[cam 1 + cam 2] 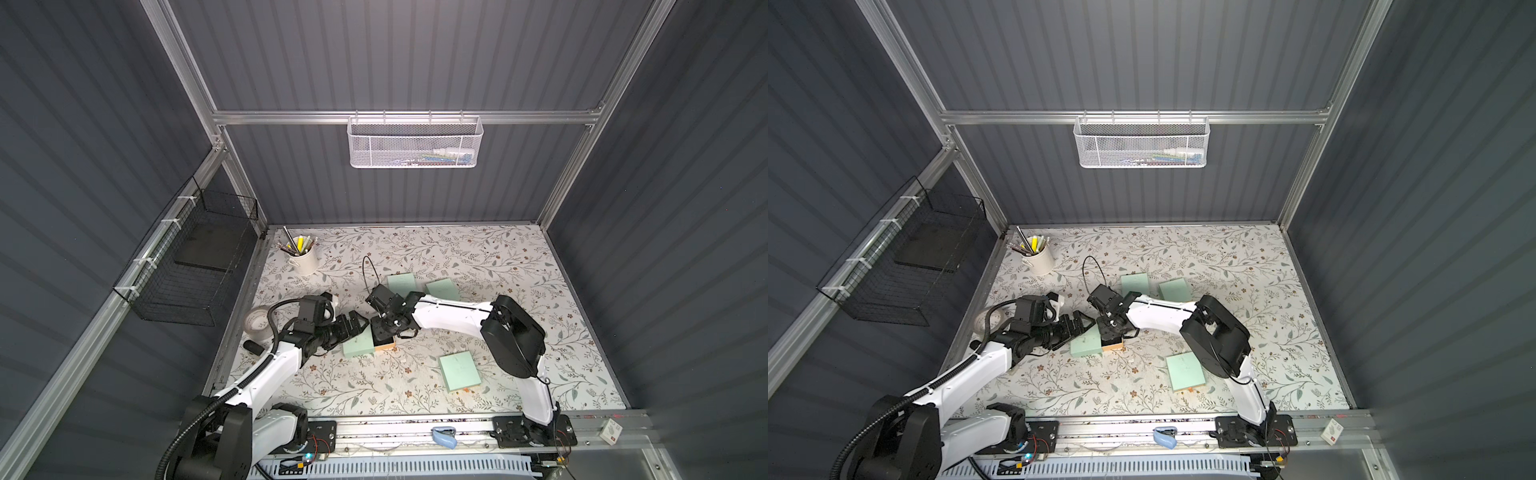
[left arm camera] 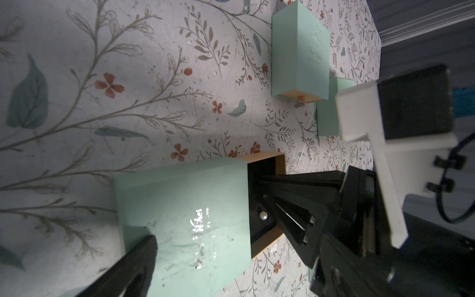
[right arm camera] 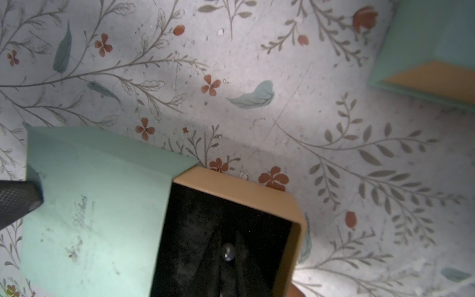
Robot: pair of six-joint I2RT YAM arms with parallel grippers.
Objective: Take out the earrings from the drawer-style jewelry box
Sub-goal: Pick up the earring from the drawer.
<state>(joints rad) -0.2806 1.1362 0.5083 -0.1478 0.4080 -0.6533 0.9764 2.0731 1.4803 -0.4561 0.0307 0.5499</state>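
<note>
Earring (image 3: pixel 228 252), a small pearl-white round stud, is seen on the black lining of the tan cardboard drawer (image 3: pixel 239 191), which is drawn out to the right of its mint-green cardboard sleeve (image 3: pixel 102 205). The right gripper (image 3: pixel 228 239) is lowered into the drawer, its jaws set narrowly about the stud; whether it is gripped cannot be told. The left gripper (image 1: pixel 358 325) is spread wide, one finger (image 3: pixel 18 203) laid against the sleeve's left end. The box is placed left of centre on the floral-patterned table (image 1: pixel 457 257). Three further mint-green boxes (image 1: pixel 460 371) are scattered to its right.

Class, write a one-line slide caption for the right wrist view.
Right end effector straddles a pearl earring in the pulled-out drawer of a mint jewelry box.
</note>
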